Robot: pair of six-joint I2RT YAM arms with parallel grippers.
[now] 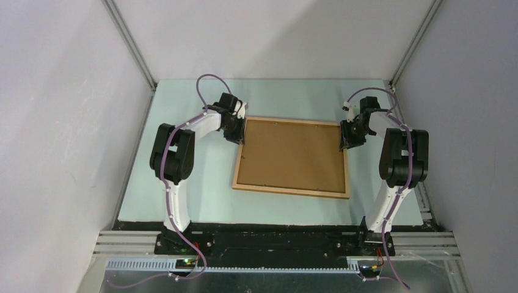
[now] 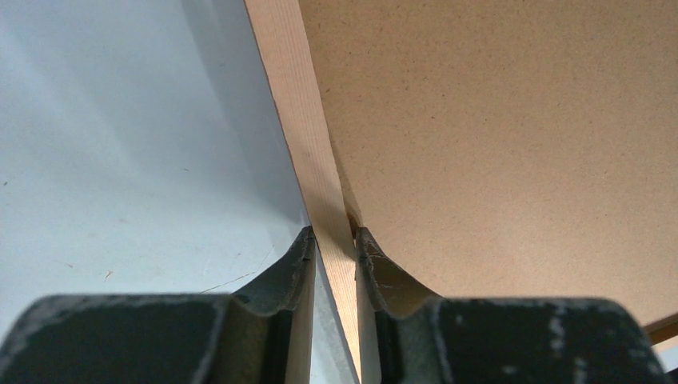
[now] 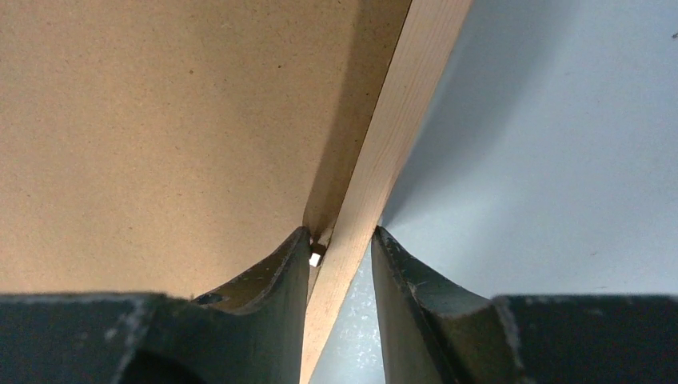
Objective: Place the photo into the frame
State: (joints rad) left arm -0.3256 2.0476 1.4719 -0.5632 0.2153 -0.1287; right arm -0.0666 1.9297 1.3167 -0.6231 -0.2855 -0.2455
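Observation:
The light-wood frame [image 1: 290, 191] lies flat on the table, and a plain brown backing board [image 1: 292, 155] fills its opening. The photo is hidden. My left gripper [image 1: 238, 135] is at the frame's left side, near the far corner. In the left wrist view it [image 2: 333, 236] is shut on the narrow moulding [image 2: 308, 120], one finger on each side. My right gripper [image 1: 347, 140] is at the right side. In the right wrist view it [image 3: 341, 236] straddles the moulding [image 3: 400, 104], open, with a slim gap and a small metal tab [image 3: 317, 258] by the inner finger.
The pale table [image 1: 183, 183] is enclosed by white walls at the left, back and right. Both arm bases stand at the near edge. In both wrist views the backing board [image 2: 496, 136] [image 3: 160, 120] sits just inside the moulding.

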